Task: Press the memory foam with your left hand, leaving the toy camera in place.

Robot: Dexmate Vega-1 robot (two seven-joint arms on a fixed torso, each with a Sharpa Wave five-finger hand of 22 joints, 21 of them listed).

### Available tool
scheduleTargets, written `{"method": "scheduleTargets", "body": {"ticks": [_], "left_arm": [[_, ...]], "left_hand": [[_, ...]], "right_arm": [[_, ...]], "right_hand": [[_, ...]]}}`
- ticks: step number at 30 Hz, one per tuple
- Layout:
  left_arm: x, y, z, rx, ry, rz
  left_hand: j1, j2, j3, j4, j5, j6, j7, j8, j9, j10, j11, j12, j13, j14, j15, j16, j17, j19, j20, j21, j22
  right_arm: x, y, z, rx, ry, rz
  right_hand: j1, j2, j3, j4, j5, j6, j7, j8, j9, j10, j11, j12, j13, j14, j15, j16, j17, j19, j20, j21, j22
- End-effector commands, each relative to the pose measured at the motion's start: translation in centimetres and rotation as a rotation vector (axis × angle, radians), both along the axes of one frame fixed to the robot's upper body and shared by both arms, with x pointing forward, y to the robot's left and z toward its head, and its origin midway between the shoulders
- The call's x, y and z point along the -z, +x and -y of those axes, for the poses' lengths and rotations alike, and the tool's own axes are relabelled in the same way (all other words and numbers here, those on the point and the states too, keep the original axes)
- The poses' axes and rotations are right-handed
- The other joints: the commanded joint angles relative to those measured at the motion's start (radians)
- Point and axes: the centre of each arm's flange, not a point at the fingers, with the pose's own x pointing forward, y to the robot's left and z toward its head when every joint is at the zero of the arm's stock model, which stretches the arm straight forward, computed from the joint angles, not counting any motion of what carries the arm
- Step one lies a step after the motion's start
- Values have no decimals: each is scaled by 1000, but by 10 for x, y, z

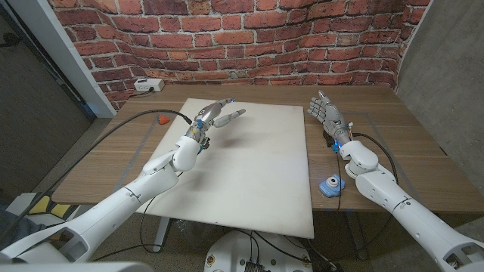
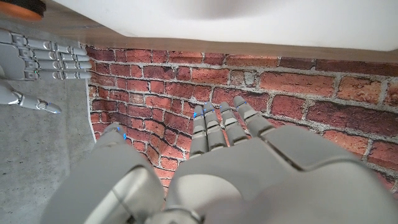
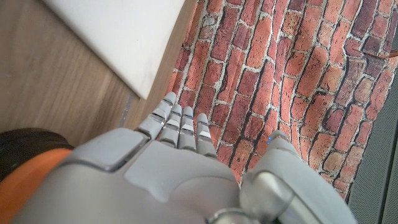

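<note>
A large white memory foam slab (image 1: 242, 162) covers the middle of the wooden table (image 1: 113, 162). My left hand (image 1: 217, 115) hovers above the slab's far left corner, fingers stretched out and apart, holding nothing. In the left wrist view the left hand (image 2: 217, 162) points toward the brick wall, with the foam (image 2: 249, 18) along the top of the picture. A small blue toy camera (image 1: 330, 184) sits on the table just off the foam's right edge. My right hand (image 1: 327, 113) stands upright at the far right of the table, fingers apart and empty. The right wrist view shows the right hand (image 3: 180, 162) beside the foam (image 3: 124, 37).
A small orange object (image 1: 162, 119) lies on the table left of the foam. A white power strip (image 1: 148, 85) sits on the table's far left corner. Black cables trail across the table on both sides. A brick wall (image 1: 249, 38) backs the scene.
</note>
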Motion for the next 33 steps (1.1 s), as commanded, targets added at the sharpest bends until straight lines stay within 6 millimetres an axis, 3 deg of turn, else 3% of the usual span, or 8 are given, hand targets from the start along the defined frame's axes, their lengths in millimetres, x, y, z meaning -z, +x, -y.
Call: {"method": "scheduleTargets", "body": {"ticks": [1,19,28,33], "left_arm": [[-2,-6,13,-66,102,10],[11,-10,22,-159,190,-21],[12,-8,31,-182,265,-78],[12,-7,33,-191,288,-106]], "left_hand": [[12,2,7,-1,5,8,-8,-1,4,8,-7,-6,5,8,-8,-3,1,-1,1,-3,1],[34,16,14,-9,-4,45,-13,3,5,39,-20,-4,6,34,-18,1,1,16,0,-2,1],[39,20,13,-10,-13,87,-13,11,5,74,-12,2,6,63,-19,6,2,44,12,4,2],[40,22,11,-9,-21,130,-18,18,6,113,-31,7,6,103,-27,13,2,72,14,9,2]], "right_arm": [[3,0,0,2,-2,-5],[7,1,0,-3,-9,-28],[7,2,0,-9,-17,-31],[7,2,2,-8,-18,-33]], "right_hand": [[0,10,4,-4,-2,6,3,0,2,8,3,2,3,7,4,-2,4,11,1,-6,5],[1,13,3,-7,-2,14,4,1,1,10,4,2,3,8,6,-2,4,12,3,-10,5],[6,19,7,-10,-1,16,3,2,1,10,4,1,3,8,7,-2,4,12,4,-13,5],[10,22,9,-13,-1,18,4,2,1,11,4,1,3,8,7,-2,4,13,5,-14,5]]}}
